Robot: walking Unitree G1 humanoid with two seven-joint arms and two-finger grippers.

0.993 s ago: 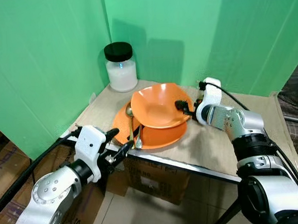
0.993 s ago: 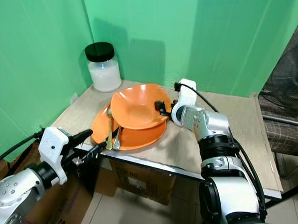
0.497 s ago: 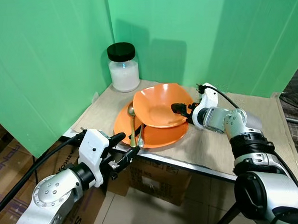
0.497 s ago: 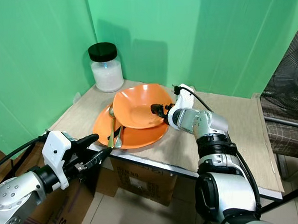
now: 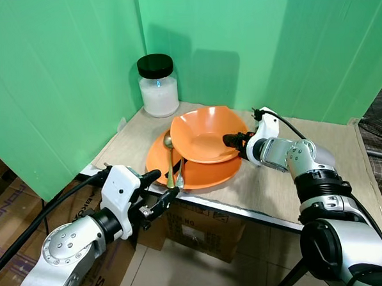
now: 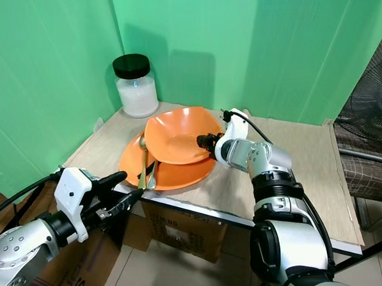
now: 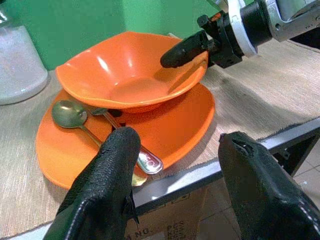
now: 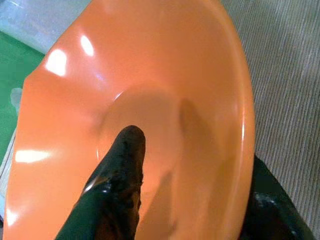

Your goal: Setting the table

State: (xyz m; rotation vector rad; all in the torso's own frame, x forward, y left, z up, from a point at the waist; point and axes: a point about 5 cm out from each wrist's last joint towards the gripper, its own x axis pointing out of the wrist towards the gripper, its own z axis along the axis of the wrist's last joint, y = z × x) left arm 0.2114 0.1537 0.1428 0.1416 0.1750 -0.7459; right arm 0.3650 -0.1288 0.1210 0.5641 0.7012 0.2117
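Spoons (image 5: 171, 164) — handles toward near edge

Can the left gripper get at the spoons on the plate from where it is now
Probably yes. The left gripper is open at the table's near edge, facing the spoons on the plate's exposed side. The bowl covers only their far ends.

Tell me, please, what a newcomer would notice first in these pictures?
An orange bowl sits on an orange plate near the table's front edge, with the right tool straddling the bowl's rim, one finger inside. Two spoons lie on the plate's left side, and a black-lidded jar stands in the back corner. The left tool hovers open just off the table's front edge.
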